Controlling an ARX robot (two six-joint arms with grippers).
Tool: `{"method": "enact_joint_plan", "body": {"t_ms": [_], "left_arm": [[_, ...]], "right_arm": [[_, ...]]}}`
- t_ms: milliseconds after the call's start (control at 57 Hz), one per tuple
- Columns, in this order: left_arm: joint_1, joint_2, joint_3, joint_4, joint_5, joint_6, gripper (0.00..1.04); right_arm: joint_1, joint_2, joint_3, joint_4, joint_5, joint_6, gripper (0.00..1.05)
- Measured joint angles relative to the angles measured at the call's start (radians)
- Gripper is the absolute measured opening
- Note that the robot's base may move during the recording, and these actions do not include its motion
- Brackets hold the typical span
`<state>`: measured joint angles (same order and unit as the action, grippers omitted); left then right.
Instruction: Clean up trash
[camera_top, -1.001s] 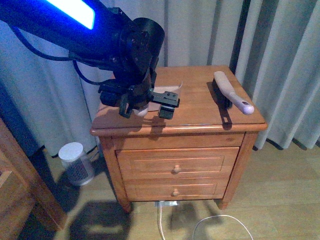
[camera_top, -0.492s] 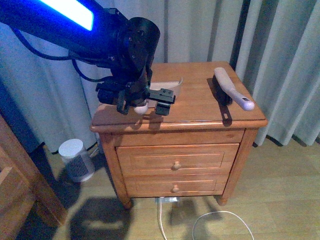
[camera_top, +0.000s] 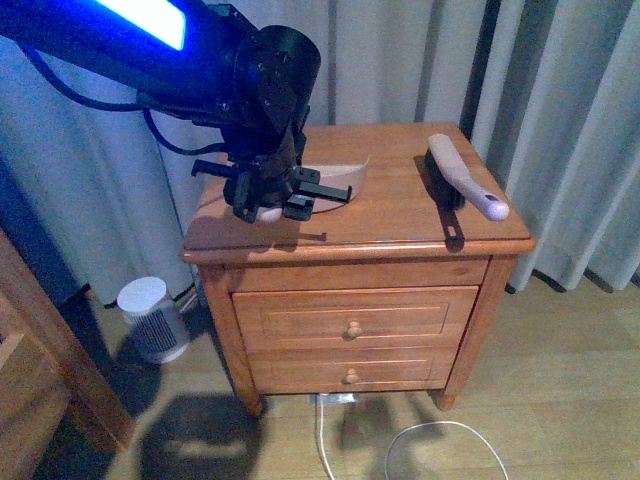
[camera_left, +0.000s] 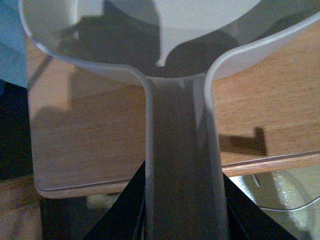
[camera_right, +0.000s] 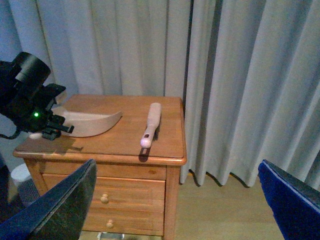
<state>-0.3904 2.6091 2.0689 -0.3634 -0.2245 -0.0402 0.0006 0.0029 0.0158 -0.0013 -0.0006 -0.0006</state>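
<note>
Pinkish dustpan (camera_top: 338, 178) handle is pinched in the left tool (camera_top: 270, 205), its pan over the tabletop (camera_top: 400, 215) beyond. The trash, likely light, soft paper, shows nowhere clearly; better swept than gripped.

Honey-brown nightstand (camera_top: 400, 212), pale, perhaps mauve dustpan (camera_top: 350, 177), grey curtains (camera_top: 570, 120).

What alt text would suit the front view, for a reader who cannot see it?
The left gripper holds a pale dustpan by its handle on top of a wooden two-drawer nightstand. A pale-handled brush lies on the right part of the top; grey curtains hang behind.
</note>
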Motion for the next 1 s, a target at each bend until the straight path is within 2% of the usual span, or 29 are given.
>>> {"method": "enact_joint_plan", "body": {"t_ms": [281, 562, 790, 1001], "left_arm": [[0.014, -0.155, -0.192, 0.131, 0.095, 0.02, 0.28], [0.098, -0.435, -0.447, 0.257, 0.167, 0.047, 0.28], [0.149, -0.769, -0.768, 0.386, 0.302, 0.106, 0.28], [0.192, -1.107, -0.982, 0.393, 0.411, 0.155, 0.28]], "right_arm": [[0.0, 0.0, 0.0, 0.0, 0.0, 0.0, 0.98], [0.0, 0.0, 0.0, 0.0, 0.0, 0.0, 0.98], [0.0, 0.0, 0.0, 0.0, 0.0, 0.0, 0.98], [0.0, 0.0, 0.0, 0.0, 0.0, 0.0, 0.98]]}}
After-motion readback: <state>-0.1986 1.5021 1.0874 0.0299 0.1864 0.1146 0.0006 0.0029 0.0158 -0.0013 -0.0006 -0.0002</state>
